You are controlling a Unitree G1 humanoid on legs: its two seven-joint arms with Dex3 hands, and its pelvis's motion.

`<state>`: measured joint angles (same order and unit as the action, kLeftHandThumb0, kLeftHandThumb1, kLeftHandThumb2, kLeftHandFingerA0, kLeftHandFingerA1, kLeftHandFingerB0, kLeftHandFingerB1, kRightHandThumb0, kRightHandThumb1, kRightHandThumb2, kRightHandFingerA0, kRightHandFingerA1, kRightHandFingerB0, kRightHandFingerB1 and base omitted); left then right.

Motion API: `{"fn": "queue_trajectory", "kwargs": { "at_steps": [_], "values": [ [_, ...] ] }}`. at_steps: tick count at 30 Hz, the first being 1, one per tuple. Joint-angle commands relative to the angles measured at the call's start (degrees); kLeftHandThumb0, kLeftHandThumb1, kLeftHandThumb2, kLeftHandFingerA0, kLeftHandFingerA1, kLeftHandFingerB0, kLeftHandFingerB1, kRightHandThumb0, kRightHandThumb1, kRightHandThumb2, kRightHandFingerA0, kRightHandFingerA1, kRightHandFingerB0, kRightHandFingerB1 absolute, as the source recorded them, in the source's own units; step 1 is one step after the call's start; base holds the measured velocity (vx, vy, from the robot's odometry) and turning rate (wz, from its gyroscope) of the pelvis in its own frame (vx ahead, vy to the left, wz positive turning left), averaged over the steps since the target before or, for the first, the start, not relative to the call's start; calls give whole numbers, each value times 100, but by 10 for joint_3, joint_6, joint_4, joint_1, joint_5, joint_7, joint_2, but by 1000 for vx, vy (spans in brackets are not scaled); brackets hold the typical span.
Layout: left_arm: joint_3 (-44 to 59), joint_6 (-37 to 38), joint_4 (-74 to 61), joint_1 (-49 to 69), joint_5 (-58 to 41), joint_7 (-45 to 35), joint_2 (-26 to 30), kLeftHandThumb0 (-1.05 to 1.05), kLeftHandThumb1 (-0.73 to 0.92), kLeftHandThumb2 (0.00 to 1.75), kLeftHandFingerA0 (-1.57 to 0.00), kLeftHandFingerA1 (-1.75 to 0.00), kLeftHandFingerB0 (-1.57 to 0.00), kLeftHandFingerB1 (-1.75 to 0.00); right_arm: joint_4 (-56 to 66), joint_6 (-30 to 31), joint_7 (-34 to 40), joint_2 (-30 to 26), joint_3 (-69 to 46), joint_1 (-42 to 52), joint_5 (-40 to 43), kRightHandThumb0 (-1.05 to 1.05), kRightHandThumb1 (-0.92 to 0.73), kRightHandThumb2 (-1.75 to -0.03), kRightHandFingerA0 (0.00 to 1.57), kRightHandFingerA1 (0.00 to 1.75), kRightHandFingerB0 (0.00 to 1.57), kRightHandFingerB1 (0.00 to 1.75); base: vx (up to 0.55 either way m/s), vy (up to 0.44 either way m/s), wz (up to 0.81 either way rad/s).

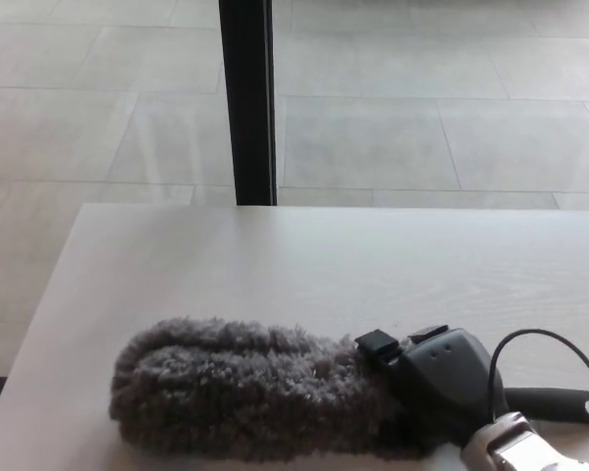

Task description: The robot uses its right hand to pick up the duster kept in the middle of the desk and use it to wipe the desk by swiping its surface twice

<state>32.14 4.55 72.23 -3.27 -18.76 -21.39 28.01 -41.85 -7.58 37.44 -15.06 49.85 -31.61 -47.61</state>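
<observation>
My right hand (442,378) is wrapped around the duster (240,388) where fluffy head meets black handle, which pokes out to my right. The head lies flat on the near surface (304,255) — soft, light, floppy, so I judge gripping at the stiff handle best.

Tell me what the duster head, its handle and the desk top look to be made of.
Duster head: grey fluffy fibre, probably microfibre or chenille, with a shaggy pile. Handle: black, smooth, likely plastic, with a hanging hole at its end. Desk: pale matte wood or laminate, showing faint grain lines.
</observation>
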Motion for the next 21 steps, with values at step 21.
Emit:
{"fn": "queue_trajectory", "kwargs": {
  "at_steps": [21],
  "values": [
    [4, 4, 4, 14, -3, -10, 16, -46, 74, 62, -62, -57, -50, -49, 20, -31, -70, -42, -75, 17, -27, -35, -73, -78, 89, 175, 75, 109, 0, 0, 0]
  ]
}}
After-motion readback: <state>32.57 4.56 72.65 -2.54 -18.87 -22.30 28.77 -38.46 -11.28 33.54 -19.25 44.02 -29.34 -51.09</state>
